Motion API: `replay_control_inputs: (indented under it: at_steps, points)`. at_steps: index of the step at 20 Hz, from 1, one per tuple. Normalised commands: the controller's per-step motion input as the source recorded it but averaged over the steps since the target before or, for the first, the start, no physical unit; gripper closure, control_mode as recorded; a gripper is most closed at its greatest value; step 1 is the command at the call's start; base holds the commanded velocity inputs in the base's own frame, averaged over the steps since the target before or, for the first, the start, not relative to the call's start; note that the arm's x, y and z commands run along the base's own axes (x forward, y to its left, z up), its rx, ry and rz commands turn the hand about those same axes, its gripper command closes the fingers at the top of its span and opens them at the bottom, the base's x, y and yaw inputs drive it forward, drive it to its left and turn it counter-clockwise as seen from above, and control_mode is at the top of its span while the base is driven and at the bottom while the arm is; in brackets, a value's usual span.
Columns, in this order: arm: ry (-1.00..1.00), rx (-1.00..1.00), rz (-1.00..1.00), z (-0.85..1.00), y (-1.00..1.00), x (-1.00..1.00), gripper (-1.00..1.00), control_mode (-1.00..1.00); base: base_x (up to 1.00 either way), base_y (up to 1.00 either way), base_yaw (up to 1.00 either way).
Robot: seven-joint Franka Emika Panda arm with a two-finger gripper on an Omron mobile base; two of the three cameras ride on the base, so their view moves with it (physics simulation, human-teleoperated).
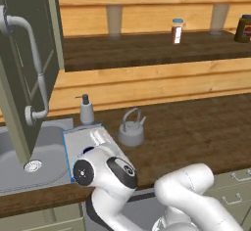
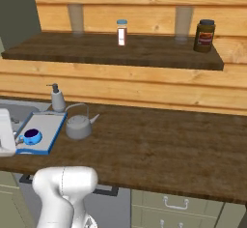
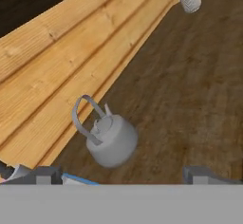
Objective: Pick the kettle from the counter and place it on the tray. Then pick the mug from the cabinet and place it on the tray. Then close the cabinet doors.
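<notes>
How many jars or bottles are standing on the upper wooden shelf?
2: a small white-labelled bottle near the middle of the shelf, and a dark jar at its right end. Others may be hidden outside the views.

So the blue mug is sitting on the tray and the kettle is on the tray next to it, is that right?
Not quite. The blue mug does sit on the tray, but the kettle stands on the counter just beside the tray, not on it. The right base view shows this clearly.
</notes>
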Motion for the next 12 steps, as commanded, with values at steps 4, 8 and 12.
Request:
replay_control_inputs:
  at_steps: [4, 8, 12]
  points:
    - [0.1, 0.03, -0.02, 0.3, -0.53, 0.42, -1.0, -1.0, 0.0, 0.0, 0.0]
    - [0.06, 0.07, 0.0, 0.0, -0.23, 0.59, -1.0, -1.0, 0.0, 0.0, 0.0]
    - [0.04, 0.14, 0.0, -0.01, -0.04, 0.61, -1.0, -1.0, 0.0, 0.0, 0.0]
